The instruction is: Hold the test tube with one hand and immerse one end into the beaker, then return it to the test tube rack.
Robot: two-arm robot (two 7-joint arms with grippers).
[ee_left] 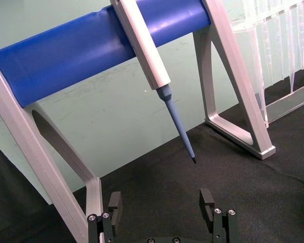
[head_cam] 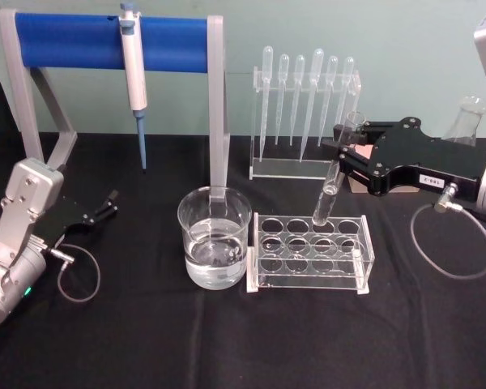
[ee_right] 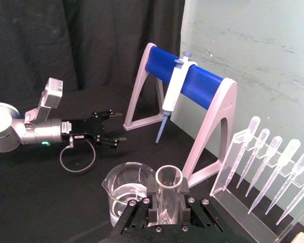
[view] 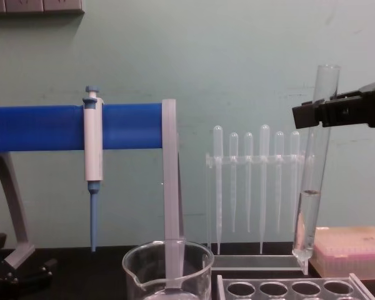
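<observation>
My right pincer (head_cam: 346,148) is clamped on the test tube (head_cam: 330,190) just under its open rim. The clear body hangs below my grip, slightly tilted, its round bottom just above a back hole of the test tube rack (head_cam: 308,274), leaving the lower end free for dipping. The beaker (head_cam: 184,231) stands below and left of that pincer, just beside the rack, while my left pincer (head_cam: 108,204) hovers open and empty above the table (head_cam: 227,348), well apart.

Seen from the right wrist, the right gripper (ee_right: 168,208) hides the test tube (ee_right: 168,191) below its rim, and the chest view's bottom edge cuts off the beaker (view: 167,270).
</observation>
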